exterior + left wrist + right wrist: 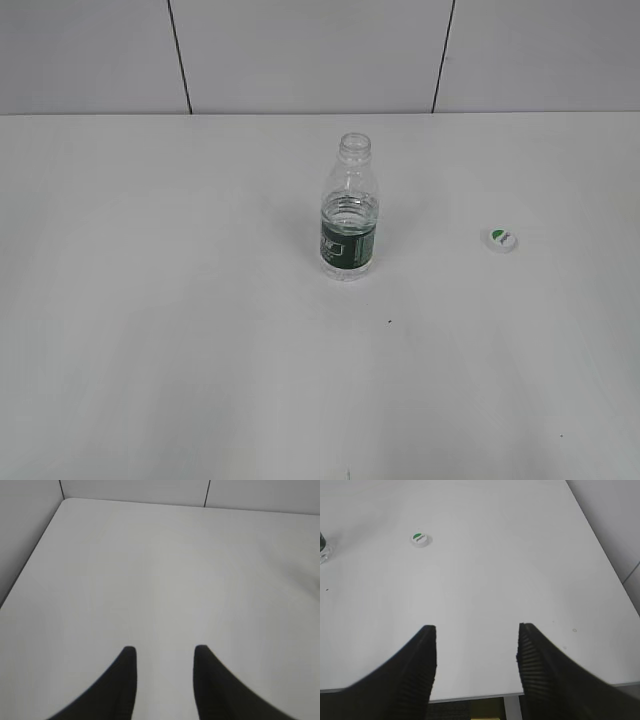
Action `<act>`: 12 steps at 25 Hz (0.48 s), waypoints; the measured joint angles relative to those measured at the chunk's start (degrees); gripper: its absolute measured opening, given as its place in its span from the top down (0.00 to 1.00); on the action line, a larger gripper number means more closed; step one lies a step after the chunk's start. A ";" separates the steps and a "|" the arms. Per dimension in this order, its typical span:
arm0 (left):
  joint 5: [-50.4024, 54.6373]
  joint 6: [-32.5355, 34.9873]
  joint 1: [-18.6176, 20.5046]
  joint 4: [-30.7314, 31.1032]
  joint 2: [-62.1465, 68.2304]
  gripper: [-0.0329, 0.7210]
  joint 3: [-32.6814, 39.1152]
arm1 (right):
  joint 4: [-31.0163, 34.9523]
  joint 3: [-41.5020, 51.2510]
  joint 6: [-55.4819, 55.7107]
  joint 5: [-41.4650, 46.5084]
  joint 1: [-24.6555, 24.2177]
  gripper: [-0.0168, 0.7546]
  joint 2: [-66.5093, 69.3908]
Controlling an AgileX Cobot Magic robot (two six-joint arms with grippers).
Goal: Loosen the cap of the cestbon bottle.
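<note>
**Cestbon bottle stands uncapped, cap lying apart on the table**

The cestbon bottle stands upright near the middle of a smooth, matte white table. It is clear, thin plastic with a rounded shoulder, a ribbed band just above a dark green label with white print, and a threaded neck that ends in an open mouth. No liquid can be made out inside; it looks empty, though the clear plastic makes that hard to settle.

The cap lies flat on the table well to the right of the bottle, not touching it. It is a small, low, round disc of white plastic with a green mark on its upturned face. In the right wrist view the cap sits well to the right of the bottle's base, which shows only at the frame's left edge.

The right gripper hangs over the table's near edge, well away from the bottle, its dark ribbed fingers spread apart and holding nothing. The left gripper hovers over bare tabletop, its smooth dark fingers also parted and empty.
</note>
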 joint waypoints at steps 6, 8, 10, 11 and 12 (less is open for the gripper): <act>0.00 1.13 0.00 -0.13 0.00 0.63 0.04 | 0.00 0.00 0.00 0.00 0.00 0.46 0.00; 0.00 3.78 0.00 -1.44 0.00 0.63 0.04 | 0.00 0.00 0.00 0.00 0.00 0.46 0.00; 0.00 7.98 0.00 -3.78 0.00 0.63 0.04 | 0.00 0.00 0.00 0.00 0.00 0.46 0.00; 0.00 9.64 0.00 -4.95 0.00 0.63 0.04 | 0.00 0.00 0.00 0.00 0.00 0.46 0.00; 0.00 10.46 0.00 -5.68 0.00 0.63 0.04 | 0.00 0.00 0.00 0.00 0.00 0.46 0.00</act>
